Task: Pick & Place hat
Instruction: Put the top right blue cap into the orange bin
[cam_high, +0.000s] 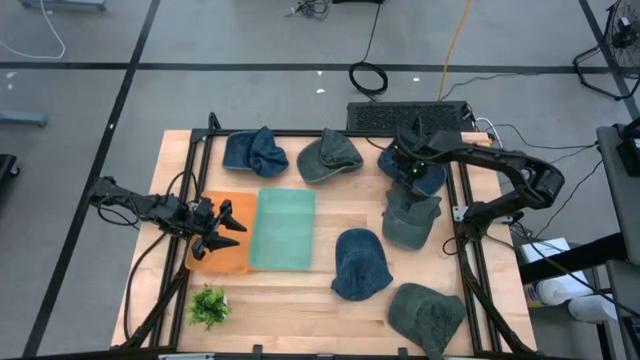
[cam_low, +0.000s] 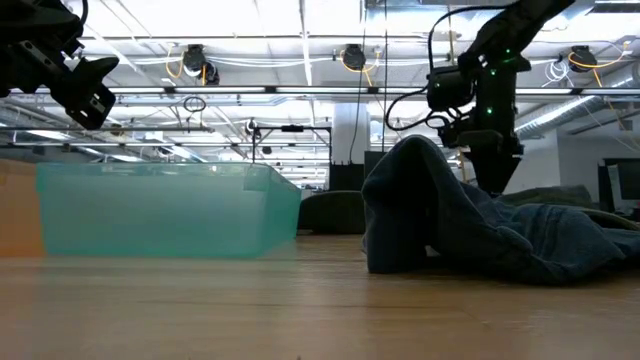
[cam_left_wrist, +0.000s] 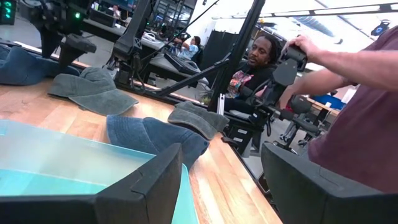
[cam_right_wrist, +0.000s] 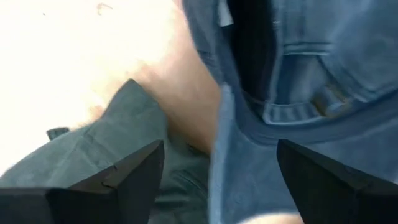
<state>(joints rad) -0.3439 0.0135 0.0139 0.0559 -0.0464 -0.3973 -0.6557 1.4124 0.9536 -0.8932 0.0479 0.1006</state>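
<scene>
Several denim hats lie crown-up on the wooden table. My right gripper (cam_high: 410, 168) (cam_right_wrist: 221, 180) is open and points down over a blue hat (cam_high: 430, 182) (cam_right_wrist: 298, 74) at the far right. That hat's back strap and opening show between the fingers in the right wrist view. A grey-green hat (cam_high: 410, 222) (cam_right_wrist: 106, 143) lies just nearer than it. My left gripper (cam_high: 222, 230) (cam_left_wrist: 224, 186) is open and hovers over the orange tray (cam_high: 215, 262), beside the teal bin (cam_high: 283, 228) (cam_low: 160, 210). My right gripper stands open, from above, astride the blue hat's strap end (cam_right_wrist: 311, 102). Whether its fingertips touch the cloth I cannot tell.
More hats: blue (cam_high: 255, 152) and grey-green (cam_high: 330, 157) at the far edge, blue (cam_high: 360, 265) in the middle, green (cam_high: 428, 315) at the near right corner. A small green plant (cam_high: 208, 305) stands near left. A black frame rims the table. People (cam_left_wrist: 348, 93) stand beyond the table.
</scene>
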